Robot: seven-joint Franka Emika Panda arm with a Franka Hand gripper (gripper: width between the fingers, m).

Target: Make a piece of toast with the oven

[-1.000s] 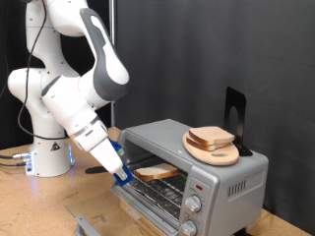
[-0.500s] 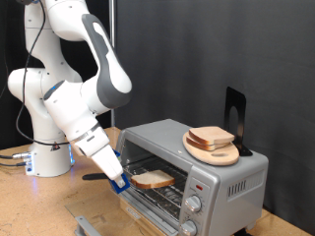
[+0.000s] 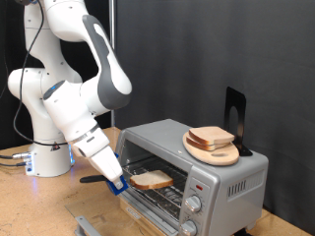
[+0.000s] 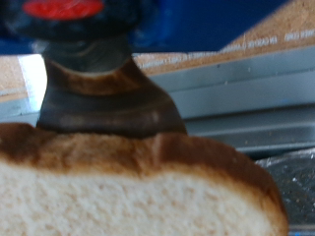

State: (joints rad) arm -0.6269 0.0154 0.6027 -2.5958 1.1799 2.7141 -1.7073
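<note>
The oven (image 3: 221, 175) stands at the exterior view's right with its glass door (image 3: 148, 205) folded down. My gripper (image 3: 121, 182) is at the open front, shut on the black handle of a spatula that carries the piece of toast (image 3: 152, 179), which rests roughly level just inside the mouth of the oven, over the rack. In the wrist view the piece of toast (image 4: 128, 192) fills the lower half, pale with a dark browned crust, and the spatula's dark metal blade shows behind it.
A round wooden plate (image 3: 219, 153) with two more bread slices (image 3: 211, 136) lies on the oven's roof, a black stand (image 3: 234, 116) behind it. The arm's base (image 3: 49, 152) and cables sit at the exterior view's left on the wooden table (image 3: 39, 206).
My gripper has moved a little toward the exterior view's left and down, drawing the toast toward the oven's opening, still over the rack.
</note>
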